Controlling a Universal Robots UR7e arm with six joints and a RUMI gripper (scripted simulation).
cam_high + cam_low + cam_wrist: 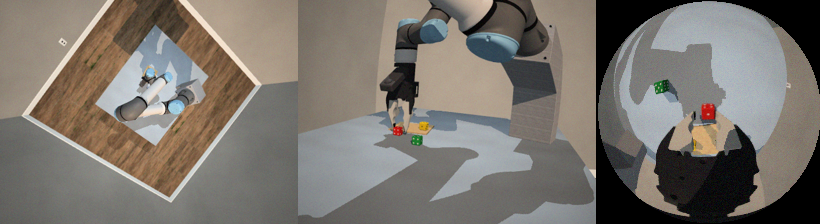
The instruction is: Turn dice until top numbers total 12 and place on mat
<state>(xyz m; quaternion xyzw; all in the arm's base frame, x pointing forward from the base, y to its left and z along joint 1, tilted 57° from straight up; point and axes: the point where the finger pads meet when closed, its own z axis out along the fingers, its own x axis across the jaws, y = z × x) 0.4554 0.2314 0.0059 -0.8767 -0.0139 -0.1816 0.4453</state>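
Note:
My gripper (400,130) (705,111) points down, low over the table, its fingers part-way open with nothing held. The red die (398,132) (708,111) sits flat on the table just beyond the fingertips in the wrist view, off the mat. The green die (417,140) (661,87) sits flat on the table, off the mat, right of the red die in the exterior view. The yellow die (424,126) sits on the tan mat (414,129) (703,137), which shows between the fingers in the wrist view. The top numbers are too small to tell surely.
The grey pedestal (199,90) (534,116) of the arm stands at the right in the exterior view. The arm reaches over the pale table (116,87) (356,174) and hides most of the mat and dice in the top view.

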